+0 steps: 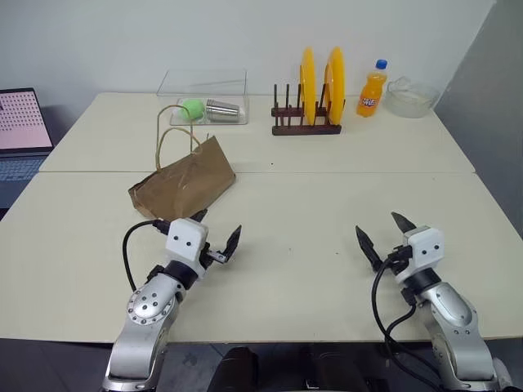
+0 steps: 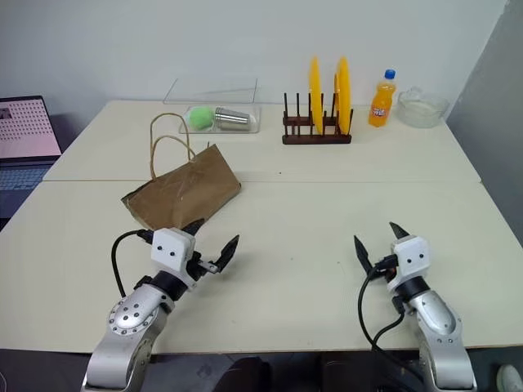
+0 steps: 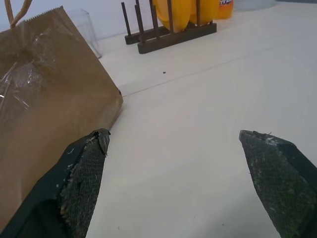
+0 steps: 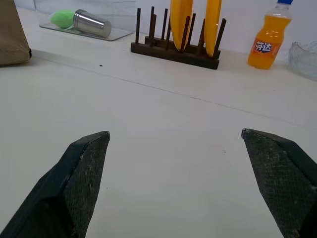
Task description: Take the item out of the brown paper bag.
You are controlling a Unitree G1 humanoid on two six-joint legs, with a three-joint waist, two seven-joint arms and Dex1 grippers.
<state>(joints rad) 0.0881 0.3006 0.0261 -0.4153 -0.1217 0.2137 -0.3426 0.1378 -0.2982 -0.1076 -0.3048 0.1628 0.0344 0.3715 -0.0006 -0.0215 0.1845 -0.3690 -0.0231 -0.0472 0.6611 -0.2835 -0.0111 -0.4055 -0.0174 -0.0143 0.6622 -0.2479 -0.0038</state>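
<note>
Left eye view: brown paper bag (image 1: 184, 182) upright toward left edge of surface (image 1: 327, 212), contents hidden. Left claw (image 1: 214, 235) just beside it, right claw (image 1: 382, 232) apart; both wide open, empty. Risk: one-claw pull dragging the light bag along, item staying inside.

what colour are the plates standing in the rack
Yellow; the plates in the dark wooden rack show best in the left eye view.

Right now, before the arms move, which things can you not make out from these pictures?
- What the brown paper bag holds: in both eye views its paper walls hide the inside, and no opening faces the camera.
- The bag in the left wrist view: cut off by the picture's edge.
- The laptop in the left eye view: cut off at the picture's edge.
</note>
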